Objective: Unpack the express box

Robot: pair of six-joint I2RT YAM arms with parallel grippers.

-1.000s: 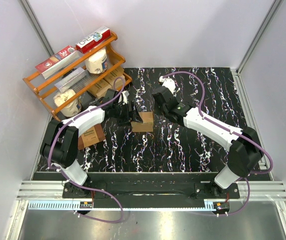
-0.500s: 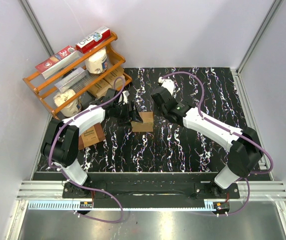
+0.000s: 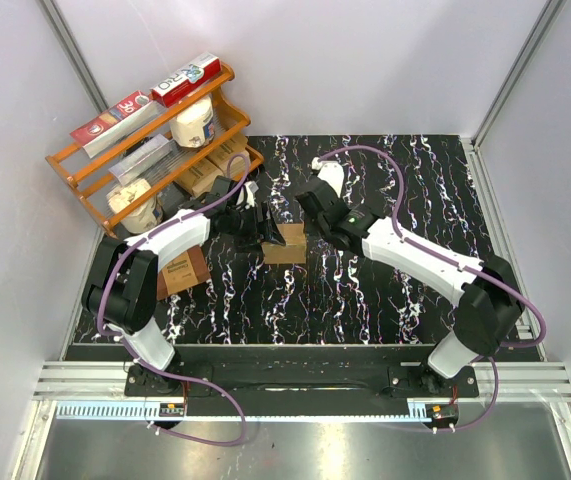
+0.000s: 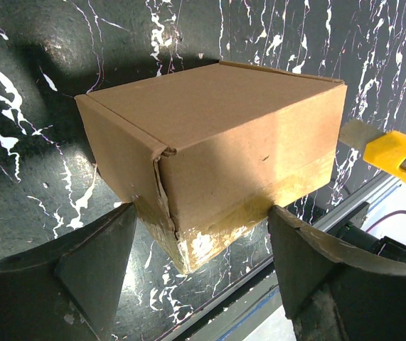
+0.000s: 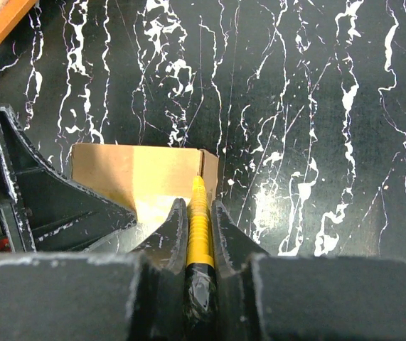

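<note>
The box (image 3: 285,243) is set on the table (image 3: 395,290) just left of the frame's centre in the top view, with its flaps not yet opened. It is bracketed by the left end effector (image 3: 262,228). In the left wrist view the wide-spread jaws of that end effector (image 4: 203,249) are seen on either side of the box (image 4: 217,149), and both fingers (image 4: 96,263) appear to meet its lower sides, so it is judged to be held steady rather than merely straddled. Little change is noted there over the last second. The change is on the other side: the right end effector (image 3: 307,212) has been brought leftward and slightly down the frame, closer to the box's right face. Its jaws are fully closed on a yellow cutter (image 5: 198,213), whose tip is seen in the right wrist view at the top right corner of the box (image 5: 142,170). Whether the tip is already touching the cardboard cannot be told. The same cutter (image 4: 394,153) is visible at the right edge of the left wrist view, just beside the box. From this it is judged that slitting is about to begin and that unpacking proper is not yet started. A wooden rack (image 3: 145,140) in the upper left and a darker box (image 3: 182,272) at lower left are well apart from the work.
</note>
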